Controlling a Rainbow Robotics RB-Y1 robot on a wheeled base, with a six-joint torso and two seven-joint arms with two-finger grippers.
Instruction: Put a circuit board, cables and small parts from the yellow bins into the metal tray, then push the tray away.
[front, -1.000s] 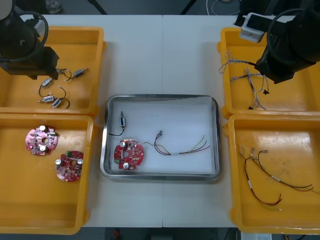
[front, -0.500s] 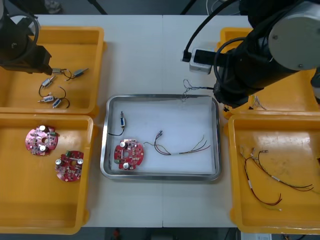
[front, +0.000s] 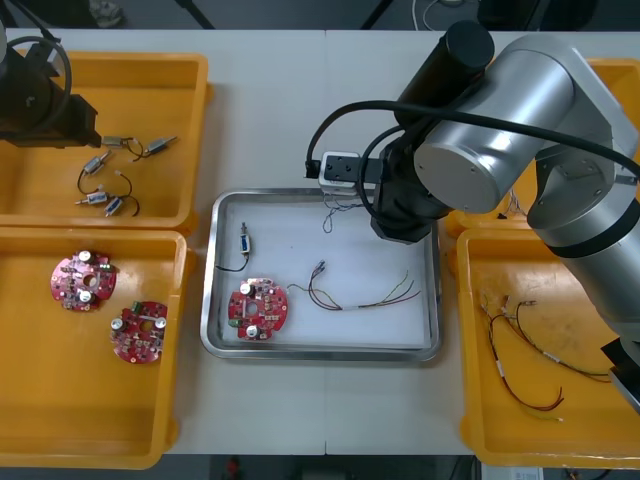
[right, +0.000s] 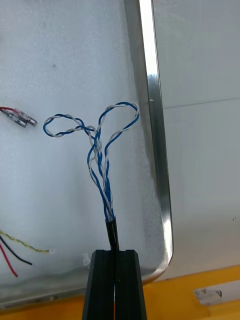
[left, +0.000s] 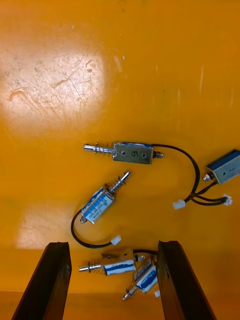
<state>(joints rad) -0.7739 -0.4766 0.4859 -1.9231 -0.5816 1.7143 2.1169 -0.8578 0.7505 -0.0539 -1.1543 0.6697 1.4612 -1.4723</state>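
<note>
My right gripper is shut on a twisted blue and white cable, which hangs over the white inside of the metal tray, close to its rim. In the front view the right arm reaches over the tray's far right part, and the cable dangles there. A round red circuit board, a small metal part and a red and yellow cable lie in the tray. My left gripper stands open above small metal parts in the far left yellow bin.
The near left yellow bin holds two circuit boards. More cables lie in the near right yellow bin. The right arm covers much of the far right bin.
The right arm has swung from the far right bin to over the tray, carrying the twisted blue and white cable. The left arm has moved a little left and down.
</note>
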